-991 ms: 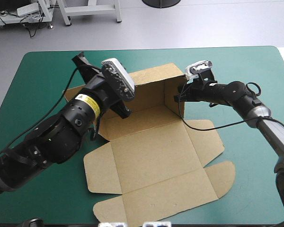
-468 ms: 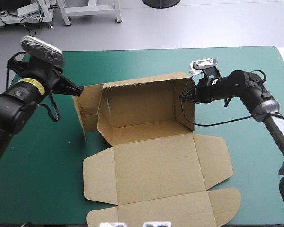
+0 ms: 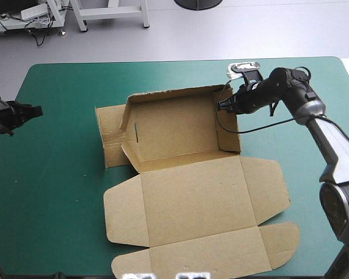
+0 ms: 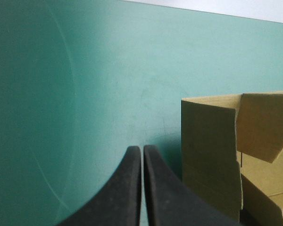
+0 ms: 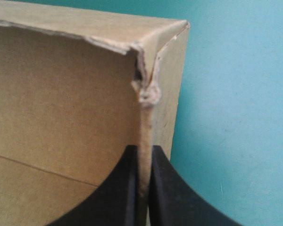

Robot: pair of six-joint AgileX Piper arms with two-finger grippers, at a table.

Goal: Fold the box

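Note:
The brown box (image 3: 180,131) sits mid-table with its back wall and right wall raised. Its left side panel (image 3: 110,136) leans outward, partly raised, and the lid (image 3: 192,197) is spread flat toward the front edge. My right gripper (image 3: 222,106) is shut on the top edge of the right wall near the back corner. In the right wrist view the gripper (image 5: 144,153) has that wall's board edge (image 5: 145,108) pinched between its black fingers. My left gripper (image 3: 35,110) hovers near the table's left edge, well clear of the box. There the gripper (image 4: 141,149) is shut on nothing, with the box's left panel (image 4: 210,155) ahead and to one side.
The teal-green cover (image 3: 58,192) shows bare to the left of the box, between it and my left gripper. The lid's front flaps (image 3: 192,256) reach close to the table's front edge. Beyond the far edge stand table legs.
My left arm has drawn back from the box's left wall to the table's left edge, and the left panel now leans outward, partly raised. The right gripper stays on the right wall.

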